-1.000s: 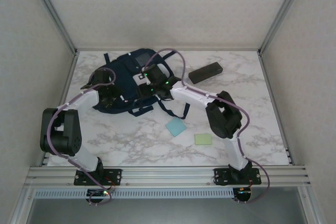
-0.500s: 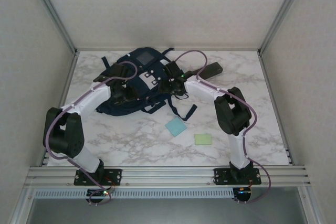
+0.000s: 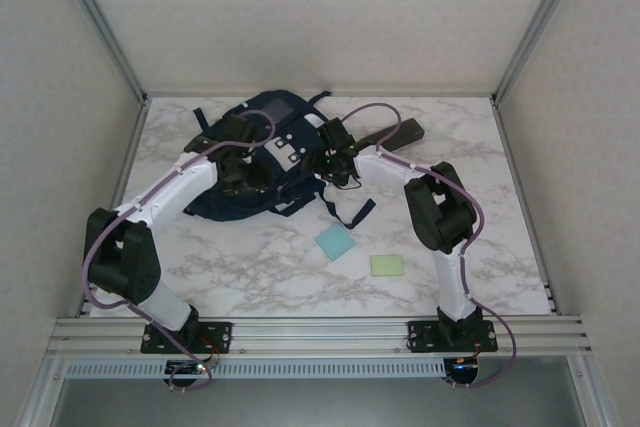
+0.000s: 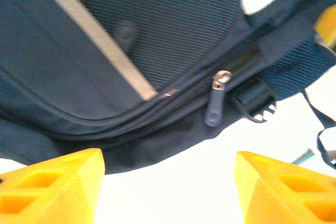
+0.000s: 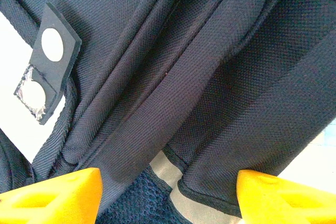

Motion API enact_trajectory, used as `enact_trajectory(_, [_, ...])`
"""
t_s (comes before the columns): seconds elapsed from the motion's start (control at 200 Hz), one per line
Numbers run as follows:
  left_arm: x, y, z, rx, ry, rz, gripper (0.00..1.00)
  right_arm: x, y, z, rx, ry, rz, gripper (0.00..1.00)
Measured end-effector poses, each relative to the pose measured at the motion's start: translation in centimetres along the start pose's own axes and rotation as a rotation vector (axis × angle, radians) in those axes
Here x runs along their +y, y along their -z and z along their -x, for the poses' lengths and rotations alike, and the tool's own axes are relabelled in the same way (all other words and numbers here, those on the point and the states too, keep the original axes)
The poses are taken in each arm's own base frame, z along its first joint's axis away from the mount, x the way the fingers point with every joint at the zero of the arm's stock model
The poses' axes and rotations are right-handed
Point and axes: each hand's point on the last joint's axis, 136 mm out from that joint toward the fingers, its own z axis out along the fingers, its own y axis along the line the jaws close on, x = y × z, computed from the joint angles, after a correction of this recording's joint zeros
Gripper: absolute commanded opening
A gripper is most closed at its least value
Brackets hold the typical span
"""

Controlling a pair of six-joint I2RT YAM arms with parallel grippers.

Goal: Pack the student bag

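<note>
Student bag (image 3: 262, 112) lies flat on the marble table (image 3: 500, 247), far side, left of centre. It is dark navy with its light patch facing up, and loose straps trail toward the near edge. Both arms reach in over it, one from each side.

Left gripper (image 4: 168, 195) is low over the bag's near-left part. In the wrist view its yellow fingers (image 4: 52, 184) stand well apart with only bright bare table between them: released, holding nothing. The bag's lower edge runs just ahead of the tips. A zipper pull (image 4: 216, 102) hangs tilted from the zip line there, beyond the fingers and untouched. A white stripe (image 4: 92, 32) crosses the panel above it on a diagonal. A dark buckle (image 4: 255, 102) sits just right of the pull.

Right gripper (image 5: 168, 198) is at the bag's right side, very close over the fabric. Its jaws are spread wide. Navy folds and a strap run across the gap, lying smooth rather than bunched, so nothing looks pinched. Whether the tips touch the cloth I cannot tell. A small dark tab (image 5: 50, 61) with two pale round dots sits at upper left of that view.

Elsewhere on the table, a blue square pad (image 3: 335, 242) lies near the strap ends. A green square pad (image 3: 386, 265) is just to its right and nearer. A dark case (image 3: 400, 132) lies at the far side, partly behind the right arm.
</note>
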Motion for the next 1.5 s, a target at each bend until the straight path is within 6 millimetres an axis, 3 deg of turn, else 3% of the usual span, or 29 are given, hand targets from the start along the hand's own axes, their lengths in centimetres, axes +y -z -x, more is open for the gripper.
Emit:
enact_trajectory(0.165, [-3.5,-1.8,0.0,0.01,-0.059,-0.03,0.5,-0.1,-0.4,-0.1,-0.003,-0.023,0.007,0.68])
enact_trajectory(0.27, [-4.2,-4.0,-0.4,0.041,-0.067,-0.004,0.46,-0.2,-0.5,-0.2,-0.003,-0.03,0.01,0.68])
enact_trajectory(0.491, [-2.9,-7.1,-0.8,0.077,-0.058,0.104,0.39,-0.2,-0.5,-0.1,-0.005,-0.045,0.013,0.68])
enact_trajectory(0.691, [-2.3,-7.8,-0.9,0.078,-0.057,0.143,0.34,-0.2,-0.6,-0.1,-0.004,-0.049,0.016,0.68])
enact_trajectory(1.031, [-2.1,-9.0,-1.9,0.118,-0.062,0.146,0.36,-0.2,-0.6,-0.1,-0.003,-0.049,0.015,0.68])
enact_trajectory(1.276, [-2.0,-9.5,-2.8,0.152,-0.074,0.145,0.24,-0.2,-0.6,-0.2,-0.003,-0.049,0.014,0.68])
enact_trajectory(1.502, [-2.2,-10.3,-3.8,0.191,-0.099,0.142,0.06,-0.2,-0.6,-0.2,-0.002,-0.049,0.014,0.68])
